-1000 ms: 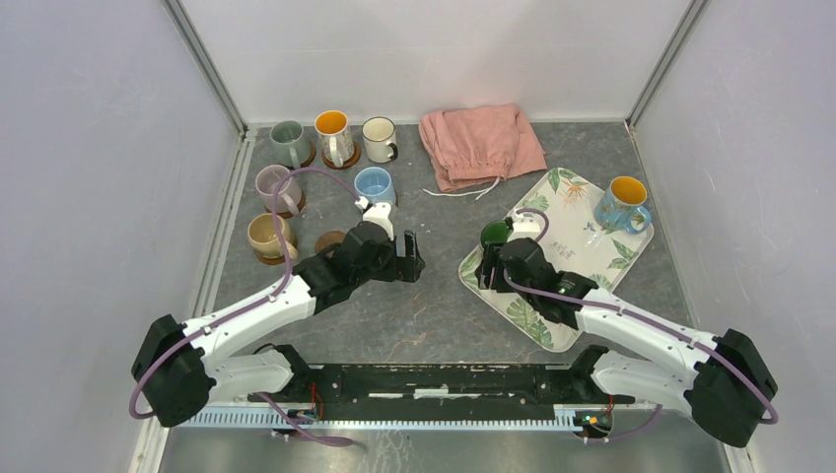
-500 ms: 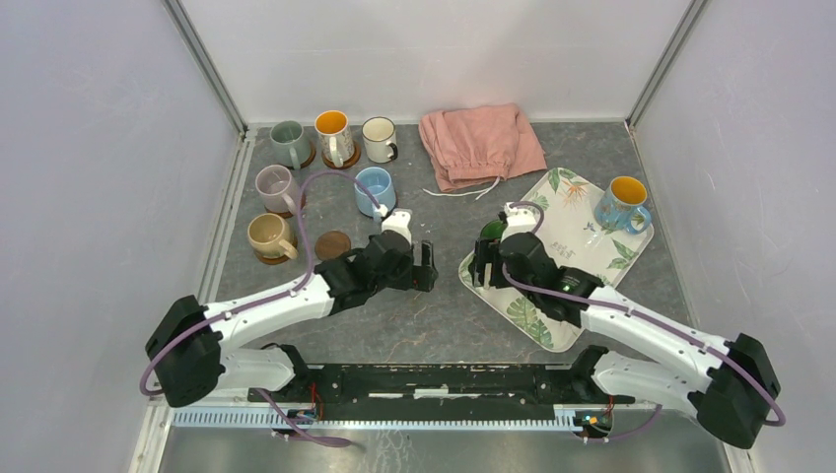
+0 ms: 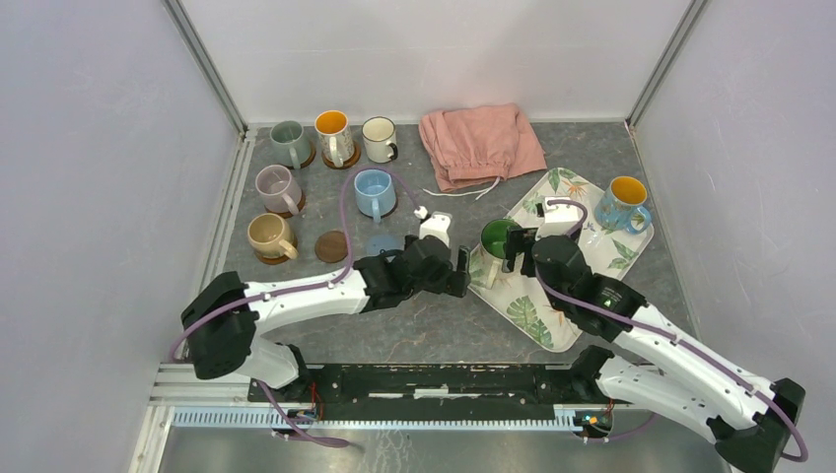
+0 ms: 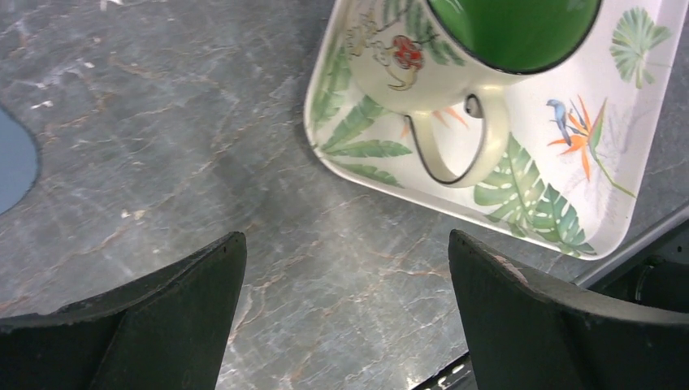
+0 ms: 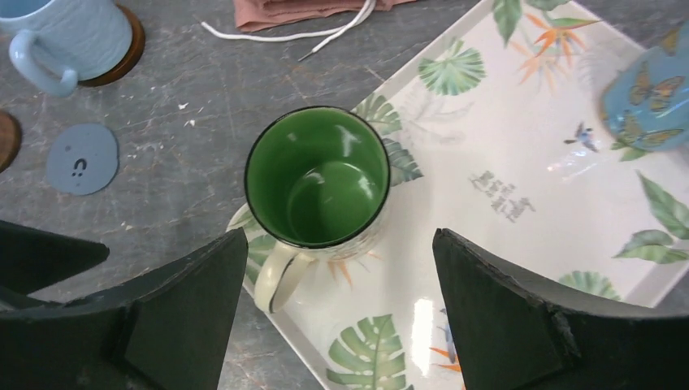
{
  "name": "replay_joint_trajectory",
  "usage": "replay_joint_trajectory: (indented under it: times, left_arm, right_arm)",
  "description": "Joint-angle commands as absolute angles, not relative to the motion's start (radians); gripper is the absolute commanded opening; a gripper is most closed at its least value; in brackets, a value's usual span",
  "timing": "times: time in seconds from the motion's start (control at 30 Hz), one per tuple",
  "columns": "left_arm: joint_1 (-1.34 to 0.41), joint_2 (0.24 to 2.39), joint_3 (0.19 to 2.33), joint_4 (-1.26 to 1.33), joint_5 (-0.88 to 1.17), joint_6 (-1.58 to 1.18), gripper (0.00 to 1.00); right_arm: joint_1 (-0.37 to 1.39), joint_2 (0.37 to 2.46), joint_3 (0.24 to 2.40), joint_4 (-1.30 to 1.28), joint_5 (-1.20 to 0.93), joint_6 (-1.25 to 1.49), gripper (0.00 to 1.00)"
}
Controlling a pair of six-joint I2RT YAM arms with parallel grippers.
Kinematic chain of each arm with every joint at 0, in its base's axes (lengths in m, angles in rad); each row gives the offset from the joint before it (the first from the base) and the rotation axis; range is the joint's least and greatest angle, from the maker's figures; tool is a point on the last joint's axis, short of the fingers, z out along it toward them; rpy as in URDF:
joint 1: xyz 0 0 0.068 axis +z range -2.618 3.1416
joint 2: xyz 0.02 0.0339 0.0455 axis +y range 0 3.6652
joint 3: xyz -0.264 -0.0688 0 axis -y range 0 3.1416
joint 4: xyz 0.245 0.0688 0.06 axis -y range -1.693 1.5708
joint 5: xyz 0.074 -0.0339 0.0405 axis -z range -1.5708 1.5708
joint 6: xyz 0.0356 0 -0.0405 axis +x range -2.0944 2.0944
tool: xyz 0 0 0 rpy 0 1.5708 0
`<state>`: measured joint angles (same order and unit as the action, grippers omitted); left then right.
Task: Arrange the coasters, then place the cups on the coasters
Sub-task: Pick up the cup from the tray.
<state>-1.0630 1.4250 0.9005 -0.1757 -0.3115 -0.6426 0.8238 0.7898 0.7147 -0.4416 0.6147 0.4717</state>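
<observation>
Your right gripper (image 5: 337,236) is spread wide above the tray's (image 5: 520,154) left corner. The green-inside mug (image 5: 317,175) stands upright there beyond the fingers, clear of both. Your left gripper (image 4: 343,241), also spread and empty, hovers just off that corner. The blue coaster (image 5: 81,158) lies bare left of the tray. The orange-inside mug (image 3: 623,203) is at the tray's far end.

overhead view, two close wrist views sharing green-inside mug (image 5: 317,175)
</observation>
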Motion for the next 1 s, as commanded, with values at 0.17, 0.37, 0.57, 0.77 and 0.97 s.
replay_joint_trajectory:
  times: [0.17, 0.37, 0.57, 0.77, 0.97]
  left_arm:
    - [-1.144, 1.561, 1.047, -0.131, -0.347, -0.668, 1.0]
    - [-1.184, 1.69, 1.186, -0.179, -0.356, -0.65, 1.0]
    - [-1.196, 1.833, 1.347, -0.278, -0.376, -0.637, 0.96]
    - [-1.195, 1.896, 1.434, -0.349, -0.409, -0.639, 0.88]
    - [-1.196, 1.899, 1.409, -0.347, -0.412, -0.658, 0.74]
  right_arm:
    - [0.823, 0.704, 0.837, -0.518, 0.818, 0.36, 0.94]
    - [0.823, 0.667, 0.85, -0.511, 0.882, 0.3, 0.97]
    - [0.823, 0.653, 0.855, -0.506, 0.889, 0.265, 0.98]
    - [0.824, 0.64, 0.856, -0.506, 0.895, 0.251, 0.98]
    - [0.823, 0.639, 0.853, -0.505, 0.883, 0.249, 0.98]
